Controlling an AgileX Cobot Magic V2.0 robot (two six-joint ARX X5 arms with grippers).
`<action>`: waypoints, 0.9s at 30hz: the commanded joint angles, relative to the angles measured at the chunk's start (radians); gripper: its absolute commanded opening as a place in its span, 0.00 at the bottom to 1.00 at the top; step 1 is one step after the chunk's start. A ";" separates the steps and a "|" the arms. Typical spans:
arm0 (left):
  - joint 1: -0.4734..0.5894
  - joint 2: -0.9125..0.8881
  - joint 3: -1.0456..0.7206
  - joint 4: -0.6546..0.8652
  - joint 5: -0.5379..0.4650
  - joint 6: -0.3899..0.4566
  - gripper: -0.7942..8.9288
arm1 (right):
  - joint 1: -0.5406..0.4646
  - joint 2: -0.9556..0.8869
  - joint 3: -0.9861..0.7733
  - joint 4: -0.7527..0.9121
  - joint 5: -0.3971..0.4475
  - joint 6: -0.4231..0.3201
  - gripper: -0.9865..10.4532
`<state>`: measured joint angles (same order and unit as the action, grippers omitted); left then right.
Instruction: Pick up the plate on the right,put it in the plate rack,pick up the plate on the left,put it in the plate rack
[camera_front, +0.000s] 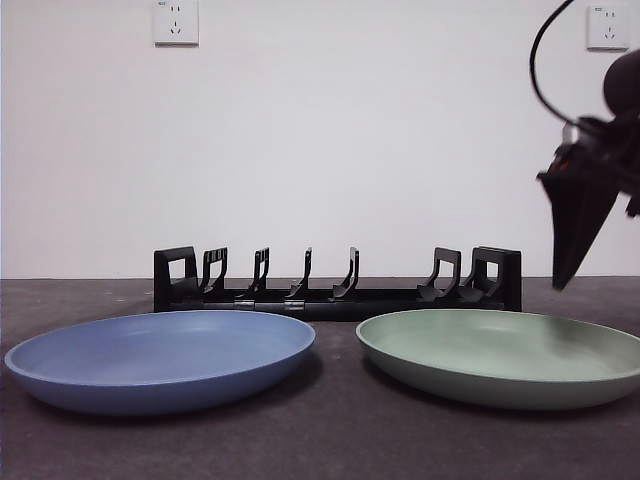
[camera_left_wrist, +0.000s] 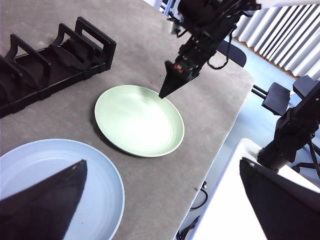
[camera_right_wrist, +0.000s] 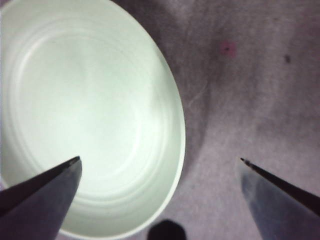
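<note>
The plate on the right is pale green (camera_front: 500, 352) and lies flat on the table; the plate on the left is blue (camera_front: 160, 355). Behind them stands the plate rack (camera_front: 335, 290), black and with nothing between its prongs. My right gripper (camera_front: 575, 250) hangs open just above the green plate's (camera_right_wrist: 90, 115) right rim, one jaw over the dish and the other over bare table, holding nothing (camera_right_wrist: 159, 159). My left gripper (camera_left_wrist: 162, 161) is open and high above the blue plate (camera_left_wrist: 65, 175). From there I also see the green plate (camera_left_wrist: 140, 120), the right gripper (camera_left_wrist: 172, 82) and the rack (camera_left_wrist: 50, 60).
The table (camera_front: 330, 440) is dark grey felt; its right edge runs close beyond the green plate (camera_left_wrist: 220, 150). A white wall with two sockets (camera_front: 176, 22) stands behind the rack. Chairs and equipment (camera_left_wrist: 295, 130) sit off the table's side.
</note>
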<state>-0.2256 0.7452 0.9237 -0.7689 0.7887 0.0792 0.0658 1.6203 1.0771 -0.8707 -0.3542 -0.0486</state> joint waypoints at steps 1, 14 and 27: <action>-0.003 0.001 0.002 0.008 0.004 0.016 0.76 | 0.015 0.038 0.001 0.015 0.006 0.003 0.54; -0.003 0.007 0.002 0.007 0.004 0.019 0.76 | 0.027 0.092 0.000 0.052 0.006 0.003 0.24; -0.085 0.053 0.002 0.006 -0.006 0.073 0.76 | 0.026 0.122 -0.003 0.069 0.007 0.003 0.07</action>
<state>-0.3031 0.7967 0.9237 -0.7689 0.7830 0.1207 0.0914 1.7306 1.0775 -0.8051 -0.3443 -0.0486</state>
